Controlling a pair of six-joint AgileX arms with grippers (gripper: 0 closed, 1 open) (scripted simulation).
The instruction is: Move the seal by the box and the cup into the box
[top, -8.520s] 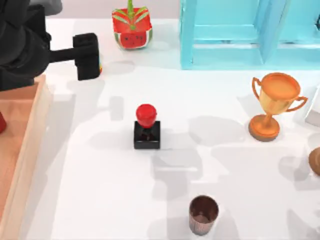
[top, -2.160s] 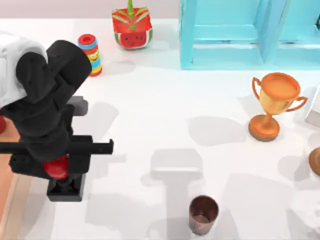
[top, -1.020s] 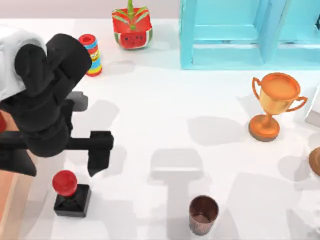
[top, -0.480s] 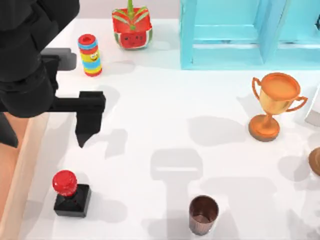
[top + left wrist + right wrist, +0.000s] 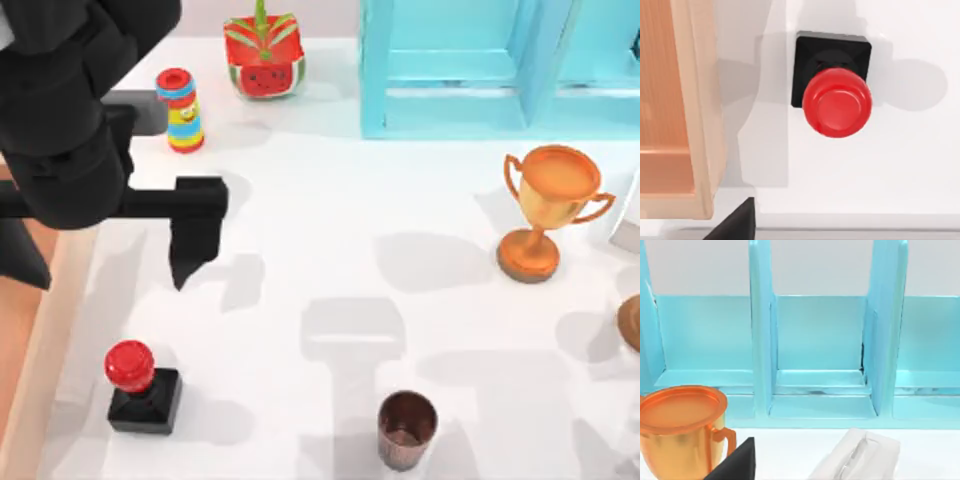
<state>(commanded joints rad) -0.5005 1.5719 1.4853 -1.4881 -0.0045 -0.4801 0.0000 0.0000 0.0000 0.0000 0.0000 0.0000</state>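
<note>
The white table [image 5: 400, 200] is carrying everything, and the left arm is reaching in over its left side. The left gripper [image 5: 95, 215] is hanging above the box wall with its fingers spread wide and nothing between them; one dark finger [image 5: 195, 225] is pointing down over bare tabletop, the other is sitting at the frame's left edge over the box.

The box [image 5: 45, 330] is lying directly under and to the left of that gripper, its light wooden wall running along the table's left edge. In the left wrist view the same wall [image 5: 700, 100] is standing just beside the seal, with a strip of table between them.

The turquoise shelf unit [image 5: 500, 70] is standing well apart from the gripper, at the far right of the table; the right wrist view is looking straight into its compartments [image 5: 820, 350]. The orange trophy [image 5: 550, 210] is standing in front of the shelf on the right side, also seen close in the right wrist view [image 5: 682, 430].

The watermelon toy [image 5: 264, 55] and the striped ring stack [image 5: 180, 108] are sitting just beyond the gripper's right finger.

The cup [image 5: 406, 428] is standing upright near the table's front edge, well to the right of the gripper.

The seal [image 5: 140, 385] is standing upright on the table below the gripper, close to the box wall but outside it, its red knob [image 5: 836, 102] over the black base.

The right gripper's state cannot be told.
</note>
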